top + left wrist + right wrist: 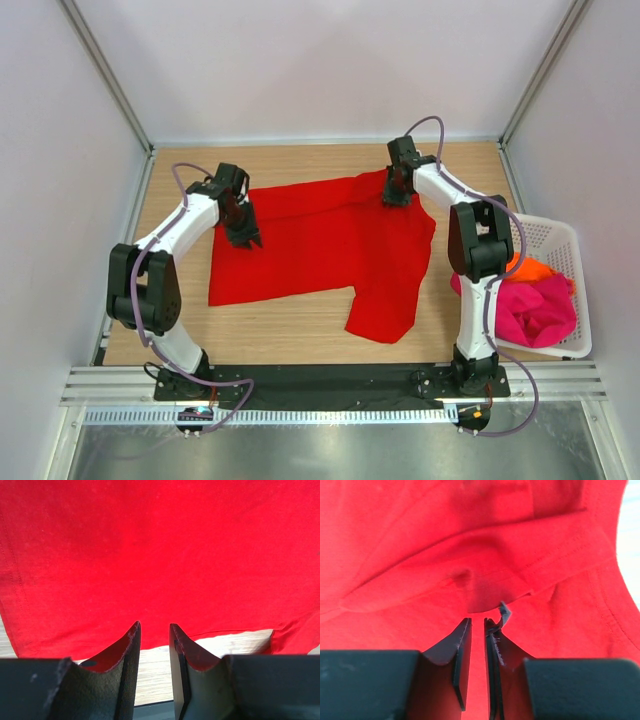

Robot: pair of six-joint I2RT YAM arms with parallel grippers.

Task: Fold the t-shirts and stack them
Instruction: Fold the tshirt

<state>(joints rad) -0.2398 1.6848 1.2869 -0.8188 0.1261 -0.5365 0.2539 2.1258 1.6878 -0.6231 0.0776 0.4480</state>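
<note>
Red short-sleeved cloth t-shirt (320,245) lay spread, its far side folded over, mid-table on the pale wooden tabletop (300,165). Magenta-pink cloth t-shirt (535,305) and orange cloth t-shirt (530,268) sat bunched in the white plastic lattice basket (560,232) at 4 o'clock. Judged: nothing fully folded or stacked yet. Left gripper (245,238), at the shirt's 10 o'clock edge: jaws narrowly apart, bare wood between, nothing held. Right gripper (396,195), at the 1 o'clock edge: jaws nearly together over puckered cloth, grip not discernible.

Red t-shirt (320,240) spread, its far side folded over; pink t-shirt (535,308) and orange t-shirt (532,268) crumpled

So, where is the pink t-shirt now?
In the top view, the pink t-shirt lies bunched in the white basket at the right, beside the orange t-shirt.
</note>
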